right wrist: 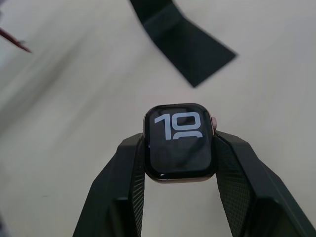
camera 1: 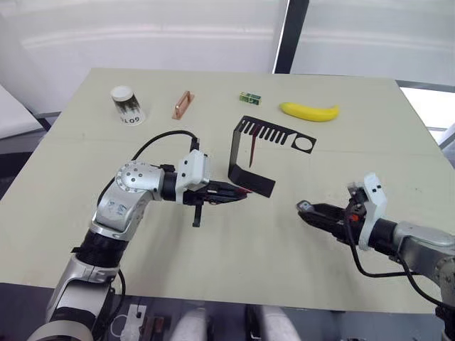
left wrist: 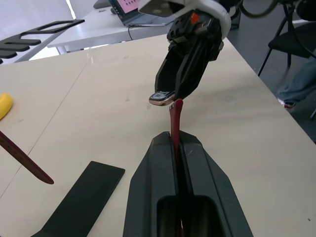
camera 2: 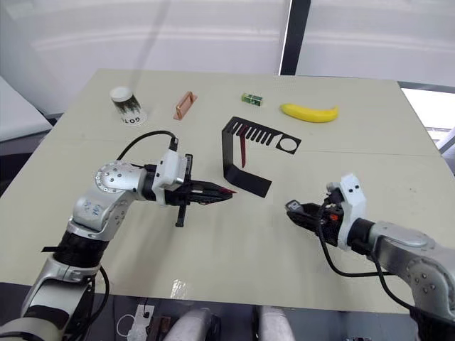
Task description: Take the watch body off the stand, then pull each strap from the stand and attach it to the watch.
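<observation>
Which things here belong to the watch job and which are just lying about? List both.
Job: watch body in right gripper; strap in left gripper; second strap hanging on the stand.

Lying about: banana, paper cup, copper bar, small green box.

The left gripper [camera 1: 238, 192] clamped a strap [left wrist: 175, 121]; the right gripper [camera 1: 304, 207] pinched the watch body [right wrist: 180, 142], both raised over the desk's [camera 1: 213, 249] near half.
</observation>
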Controlling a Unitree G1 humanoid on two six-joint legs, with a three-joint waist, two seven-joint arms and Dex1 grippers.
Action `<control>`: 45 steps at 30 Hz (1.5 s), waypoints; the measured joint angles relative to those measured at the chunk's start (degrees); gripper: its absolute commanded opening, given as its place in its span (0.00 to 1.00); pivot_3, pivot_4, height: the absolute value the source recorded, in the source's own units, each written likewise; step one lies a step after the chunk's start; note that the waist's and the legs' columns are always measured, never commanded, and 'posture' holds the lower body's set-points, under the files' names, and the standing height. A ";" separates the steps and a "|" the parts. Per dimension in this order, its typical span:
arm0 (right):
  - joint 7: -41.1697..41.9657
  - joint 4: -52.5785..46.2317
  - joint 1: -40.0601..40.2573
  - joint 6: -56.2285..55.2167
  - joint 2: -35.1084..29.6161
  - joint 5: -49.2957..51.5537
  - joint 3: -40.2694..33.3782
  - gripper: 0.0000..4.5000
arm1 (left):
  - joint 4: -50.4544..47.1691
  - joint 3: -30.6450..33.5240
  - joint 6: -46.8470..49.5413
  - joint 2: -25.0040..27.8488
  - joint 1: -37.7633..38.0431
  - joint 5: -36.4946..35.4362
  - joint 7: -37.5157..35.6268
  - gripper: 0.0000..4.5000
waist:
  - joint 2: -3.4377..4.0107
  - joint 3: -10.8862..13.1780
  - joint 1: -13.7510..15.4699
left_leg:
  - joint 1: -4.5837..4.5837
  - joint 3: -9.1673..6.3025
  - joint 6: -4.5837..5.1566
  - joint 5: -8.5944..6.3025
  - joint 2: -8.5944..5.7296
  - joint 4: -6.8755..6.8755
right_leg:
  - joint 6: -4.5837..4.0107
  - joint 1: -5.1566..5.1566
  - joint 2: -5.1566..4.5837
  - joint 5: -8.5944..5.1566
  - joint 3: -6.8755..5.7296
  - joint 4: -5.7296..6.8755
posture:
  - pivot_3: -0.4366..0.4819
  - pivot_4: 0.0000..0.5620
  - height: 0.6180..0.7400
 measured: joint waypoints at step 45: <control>-33.95 18.79 -9.90 -8.77 -3.90 44.20 19.53 0.34 | 6.04 -4.55 -15.20 -2.25 0.91 14.27 2.94 0.00 | 0.00 0.00 -0.06 | -0.22 0.00 0.19 -0.04 0.06 0.01 | 0.06 -0.05 -0.03 0.04 -0.06 -0.02 | 0.48 0.27 1.00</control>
